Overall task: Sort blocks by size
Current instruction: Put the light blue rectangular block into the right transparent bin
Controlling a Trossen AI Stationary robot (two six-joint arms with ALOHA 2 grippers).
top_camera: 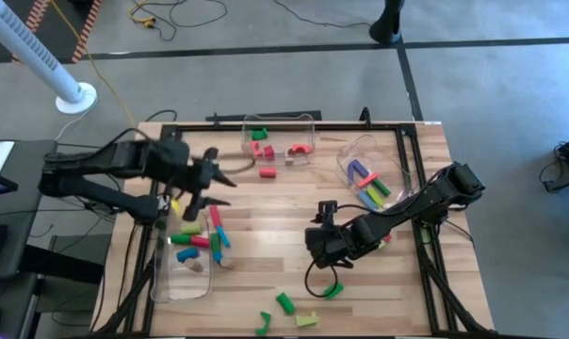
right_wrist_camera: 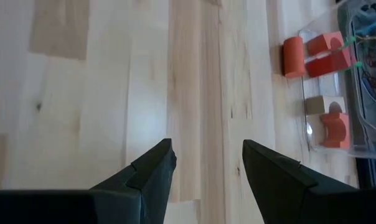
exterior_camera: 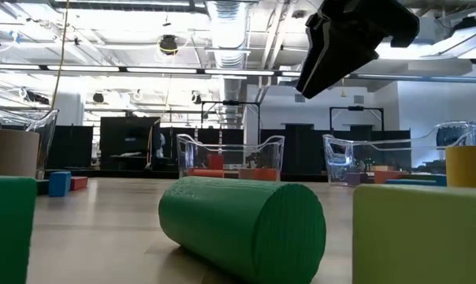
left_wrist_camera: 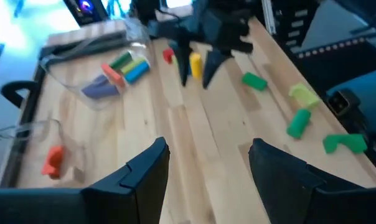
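my right gripper [right_wrist_camera: 205, 163] has its jaws spread wide with nothing between them, hanging over bare wood near the middle of the surface [top_camera: 266, 240]; through its camera i see a red cylinder [right_wrist_camera: 293, 56] lying on the wood just outside a clear bin [right_wrist_camera: 356, 81], with red blocks and a tan one inside that bin. my left gripper [left_wrist_camera: 206, 165] also has its jaws wide and empty, held above the left side of the surface, high over the long clear bin [top_camera: 186, 282] that holds a mix of red, blue, green and yellow pieces. in the overhead view a far bin [top_camera: 280, 121] near the back edge carries red blocks [top_camera: 299, 151] and a green one, and a right-hand bin [top_camera: 360, 151] holds longer bars in purple, blue, yellow and green. loose green blocks [top_camera: 284, 303] lie near the front edge, one just beside the right arm. the level camera shows a green cylinder [exterior_camera: 242, 225] lying on its side up close.
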